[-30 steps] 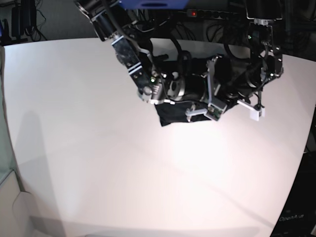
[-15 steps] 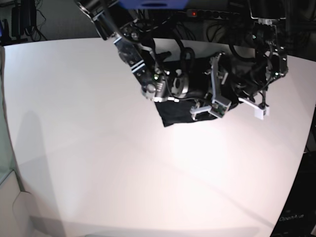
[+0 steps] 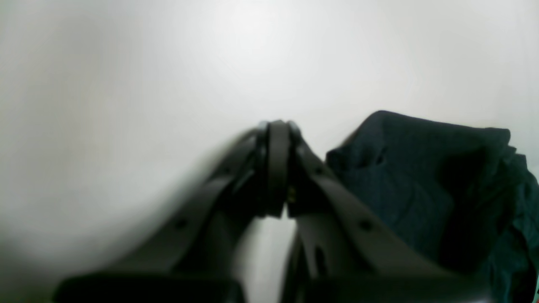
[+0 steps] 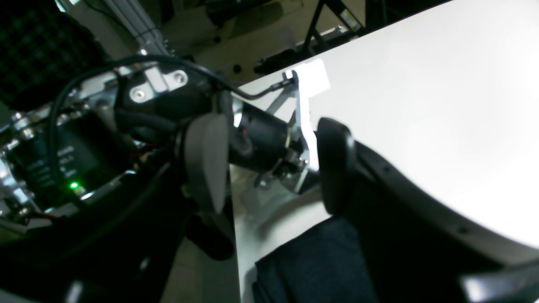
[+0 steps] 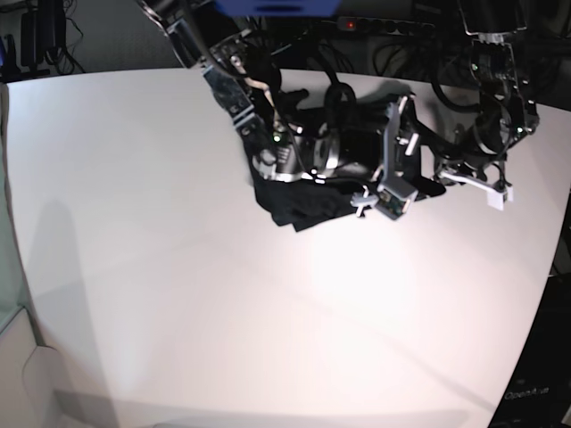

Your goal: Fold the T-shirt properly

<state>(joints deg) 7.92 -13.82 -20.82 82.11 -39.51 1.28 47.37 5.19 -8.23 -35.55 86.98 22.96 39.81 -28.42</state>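
Plain black T-shirt (image 5: pixel 299 207) (no pattern) on a white table (image 5: pixel 178 267)

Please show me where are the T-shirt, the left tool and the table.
T-shirt (image 3: pixel 400 189): left wrist view, on its bunched dark fabric.
Left tool (image 3: pixel 278 168): left wrist view, between its closed fingertips.
Table (image 5: pixel 178 267): base view, on its bare white top.

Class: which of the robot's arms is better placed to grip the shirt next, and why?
Probably the right: its claw is open just above the T-shirt. The left claw is shut and empty, beside the cloth.
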